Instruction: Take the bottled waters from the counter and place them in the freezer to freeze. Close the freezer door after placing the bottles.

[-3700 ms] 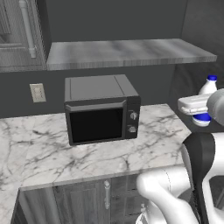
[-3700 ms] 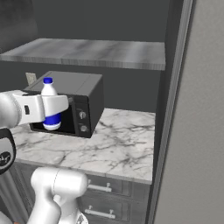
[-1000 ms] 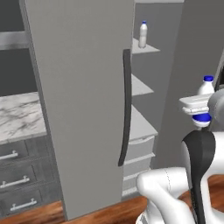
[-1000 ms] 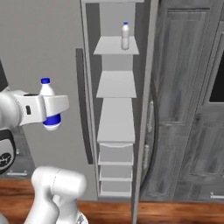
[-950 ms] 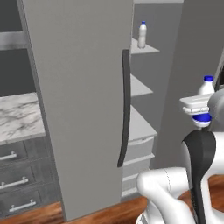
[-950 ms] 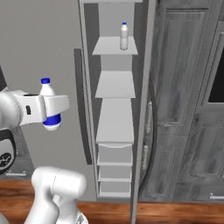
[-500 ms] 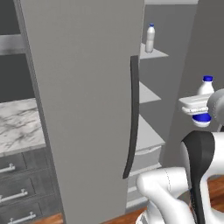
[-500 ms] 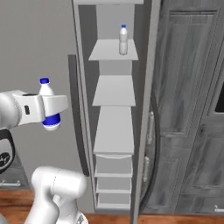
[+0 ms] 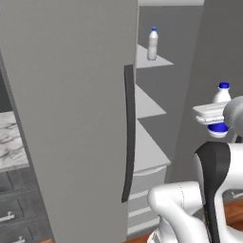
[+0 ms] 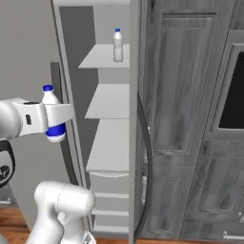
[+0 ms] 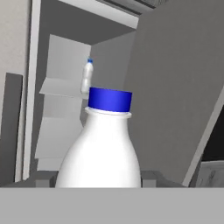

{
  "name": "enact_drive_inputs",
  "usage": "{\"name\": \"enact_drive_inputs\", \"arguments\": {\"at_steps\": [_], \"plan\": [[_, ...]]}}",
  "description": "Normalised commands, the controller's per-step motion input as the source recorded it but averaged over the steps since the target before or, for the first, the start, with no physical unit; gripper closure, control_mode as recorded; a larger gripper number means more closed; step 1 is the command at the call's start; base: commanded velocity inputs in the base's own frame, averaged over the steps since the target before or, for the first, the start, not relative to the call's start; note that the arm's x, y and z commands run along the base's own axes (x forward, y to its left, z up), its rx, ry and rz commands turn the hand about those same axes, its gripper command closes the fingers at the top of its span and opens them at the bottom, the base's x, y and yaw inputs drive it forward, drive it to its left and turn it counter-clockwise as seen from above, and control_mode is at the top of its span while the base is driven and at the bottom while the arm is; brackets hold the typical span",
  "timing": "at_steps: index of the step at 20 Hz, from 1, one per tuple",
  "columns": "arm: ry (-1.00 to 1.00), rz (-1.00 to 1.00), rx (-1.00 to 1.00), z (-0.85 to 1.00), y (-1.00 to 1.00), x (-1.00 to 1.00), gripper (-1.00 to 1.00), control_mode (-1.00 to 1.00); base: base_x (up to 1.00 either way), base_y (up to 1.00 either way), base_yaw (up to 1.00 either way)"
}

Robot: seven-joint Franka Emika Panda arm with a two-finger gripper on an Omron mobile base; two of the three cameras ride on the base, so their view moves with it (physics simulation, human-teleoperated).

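Observation:
My gripper (image 9: 214, 116) (image 10: 53, 117) is shut on the shorter bottled water (image 9: 221, 96) (image 10: 49, 98), white with a blue cap and a blue band at its base, held upright in front of the open freezer (image 10: 110, 101). The hand view has this bottle (image 11: 104, 153) close up between my gripper (image 11: 101, 180) fingers. The taller, plain bottle (image 9: 153, 43) (image 10: 117, 45) (image 11: 87, 77) stands on the freezer's top white shelf. The twin fridge door (image 9: 71, 109) is closed to my left, its dark bar handle (image 9: 128, 133) facing me. A strip of the marble counter (image 9: 8, 142) shows left of the door.
The open freezer door (image 10: 135, 119) stands edge-on right of the shelves, with a dark curved handle (image 10: 147, 143). Dark grey panelled cabinets (image 10: 186, 119) and a black oven front (image 10: 234, 90) lie further right. White drawers (image 10: 110, 188) sit under the freezer shelves.
The base has driven from the counter with the microwave to the open freezer and closer in over the last second. The bottle has stayed in my gripper.

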Motion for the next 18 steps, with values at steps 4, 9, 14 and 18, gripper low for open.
{"name": "enact_drive_inputs", "arguments": {"at_steps": [4, 9, 14, 18], "plan": [[0.00, 0.00, 0.00, 0.00, 0.00, 0.00, 1.00, 1.00, 0.15, -0.51, 0.13], [0.00, 0.00, 0.00, 0.00, 0.00, 0.00, 1.00, 1.00, 0.12, -0.17, 0.12], [0.00, 0.00, 0.00, 0.00, 0.00, 0.00, 1.00, 1.00, 0.19, -0.09, 0.14], [0.00, 0.00, 0.00, 0.00, 0.00, 0.00, 1.00, 1.00, 0.41, 0.00, 0.21]]}}
